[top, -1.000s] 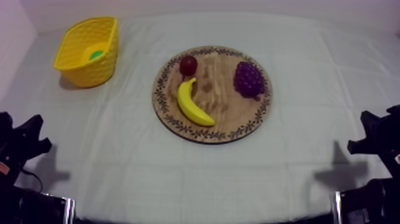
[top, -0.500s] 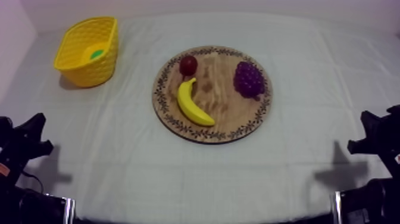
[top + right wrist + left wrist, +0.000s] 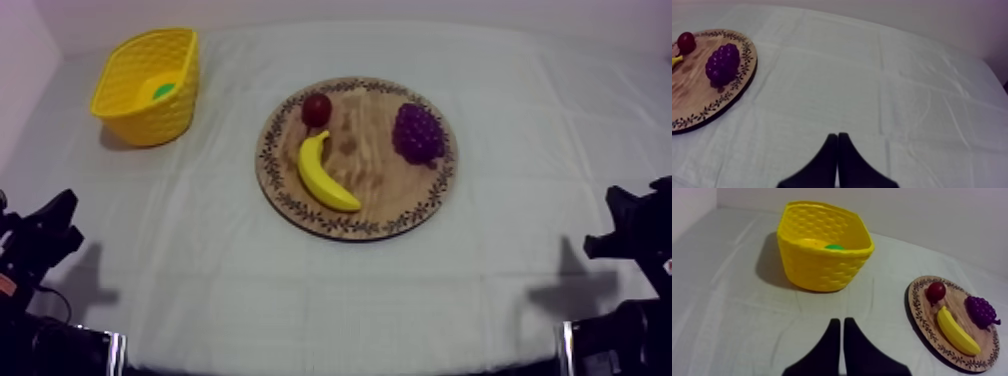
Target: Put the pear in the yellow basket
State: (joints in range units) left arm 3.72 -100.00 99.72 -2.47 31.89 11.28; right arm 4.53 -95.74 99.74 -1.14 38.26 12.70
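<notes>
**So: the pear lies down in the yellow basket, both grippers closed on nothing**

Right, here is the worktop point(image 3: 200, 290) under its grey-white cloth. The yellow basket point(image 3: 140, 118) stands at the far left, well apart from the round wooden board point(image 3: 375, 185) near the middle. Inside the basket a patch of green shows against the yellow: that is the pear point(image 3: 163, 90), in the basket and not on the board. In the left wrist view the same green patch peeks just over the basket's near wall. Only that small part of it shows, so I cannot tell which way its long axis runs or where its stalk end points.

On the board there are 3 toy fruits. The banana point(image 3: 325, 175) curves across the left half, its long axis running from the far side toward the near right. The small red fruit point(image 3: 316, 108) sits just beyond the banana's far tip. The bunch of grapes point(image 3: 418, 132) lies at the board's right side, apart from both.

The left gripper point(image 3: 839, 322) is held well above the cloth at the near left, aimed toward the basket. Its 2 black fingers are pressed together in a narrow wedge, gripping nothing. The right gripper point(image 3: 837, 135) is held well up at the near right over bare cloth, its 2 fingers likewise together and empty-handed.
</notes>
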